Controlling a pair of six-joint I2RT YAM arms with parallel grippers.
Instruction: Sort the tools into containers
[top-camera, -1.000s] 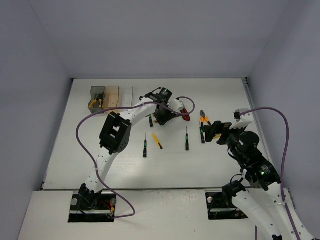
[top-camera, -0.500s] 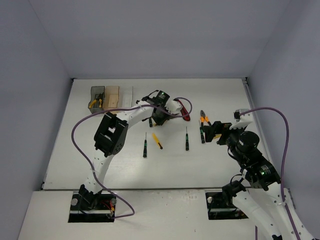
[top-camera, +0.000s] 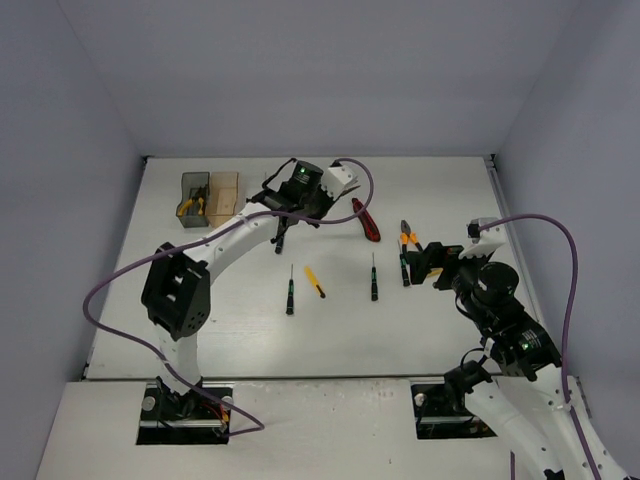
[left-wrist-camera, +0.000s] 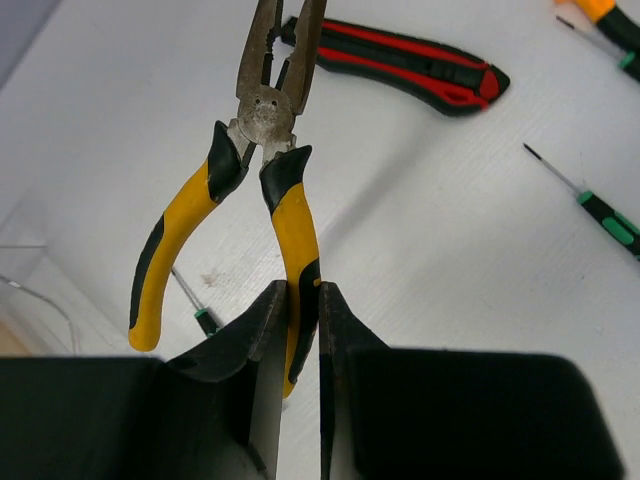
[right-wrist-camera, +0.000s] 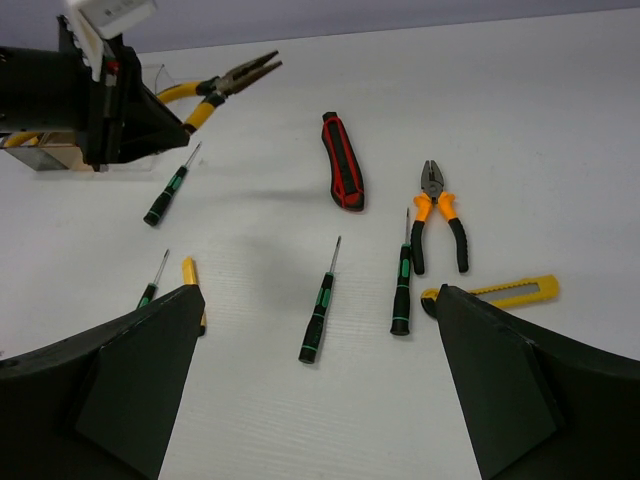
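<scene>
Your left fingers (left-wrist-camera: 250, 350) pinched one yellow handle of the pliers (left-wrist-camera: 266, 112) above the counter (left-wrist-camera: 450, 250); your right fingers (right-wrist-camera: 130, 380) stood spread.

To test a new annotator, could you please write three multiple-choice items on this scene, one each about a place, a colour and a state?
1. Where is the red-and-black knife?
A) in a bin
B) flat on the table
C) held off the surface

2. What colour are the handles of the pliers in the left gripper?
A) yellow and black
B) blue
C) red

3. How is the right gripper?
A) shut on a screwdriver
B) open and empty
C) shut on nothing

Answers:
1 B: it lies on the white surface among the other tools.
2 A: the left wrist view shows them close up.
3 B: its jaws stand wide apart with nothing held between them.
</scene>
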